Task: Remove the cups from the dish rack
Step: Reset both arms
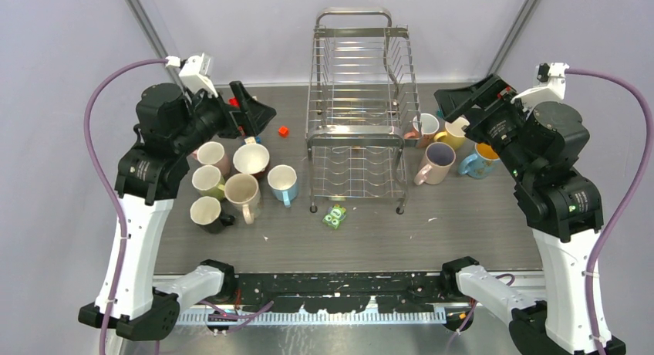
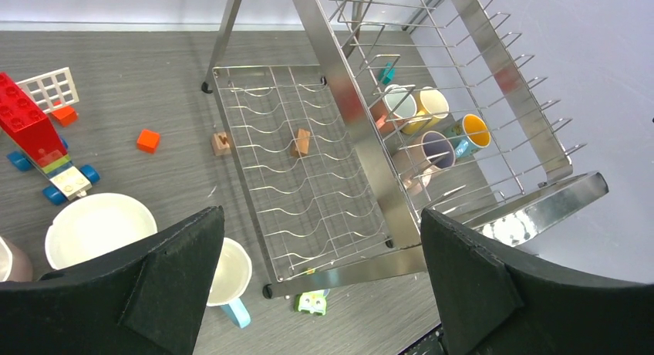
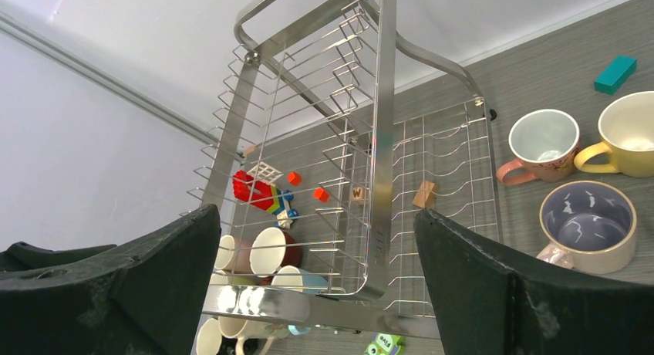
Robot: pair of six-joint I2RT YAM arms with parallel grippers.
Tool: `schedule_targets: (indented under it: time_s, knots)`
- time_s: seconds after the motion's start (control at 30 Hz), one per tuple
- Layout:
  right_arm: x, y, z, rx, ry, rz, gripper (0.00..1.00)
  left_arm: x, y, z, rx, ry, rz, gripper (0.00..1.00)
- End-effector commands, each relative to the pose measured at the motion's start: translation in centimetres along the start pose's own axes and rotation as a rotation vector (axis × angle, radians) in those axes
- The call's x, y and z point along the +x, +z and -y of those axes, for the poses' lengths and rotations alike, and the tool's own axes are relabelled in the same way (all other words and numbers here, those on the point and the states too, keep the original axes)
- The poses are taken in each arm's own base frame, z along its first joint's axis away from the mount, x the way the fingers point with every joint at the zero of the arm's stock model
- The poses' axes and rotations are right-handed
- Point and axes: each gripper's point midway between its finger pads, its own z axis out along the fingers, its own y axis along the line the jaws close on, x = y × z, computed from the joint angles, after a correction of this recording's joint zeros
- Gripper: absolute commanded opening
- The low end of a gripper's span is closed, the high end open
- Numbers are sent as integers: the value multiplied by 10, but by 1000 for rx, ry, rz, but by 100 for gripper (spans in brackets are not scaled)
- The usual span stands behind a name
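The dish rack point(image 1: 359, 100) stands at the middle back, and I see no cups in its tiers. Several cups stand on the table to its left, among them a dark red one point(image 1: 251, 160), a light blue one point(image 1: 282, 183) and a black one point(image 1: 207, 214). Several more stand to its right, such as a pale pink one point(image 1: 436, 162) and a yellow one point(image 1: 455, 133). My left gripper point(image 1: 258, 116) is open and empty, raised left of the rack point(image 2: 308, 177). My right gripper point(image 1: 455, 100) is open and empty, raised right of the rack point(image 3: 370, 162).
A green packet point(image 1: 335, 216) lies in front of the rack. A red toy vehicle point(image 2: 35, 143) and an orange block point(image 2: 147, 140) lie at the back left. Wooden blocks point(image 2: 301, 141) lie under the rack. A teal block point(image 3: 615, 73) lies behind the right cups.
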Motion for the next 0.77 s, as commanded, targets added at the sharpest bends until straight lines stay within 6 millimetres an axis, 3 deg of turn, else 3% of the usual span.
schedule_targets:
  time_s: [0.0,0.73]
  knots:
    - [-12,-3,-11,-48,-7,44,100,-9,-9,10,40,28,45,100]
    - [-10,-2,-15,-72,8,37,100,2,-2,9,55,21,2,100]
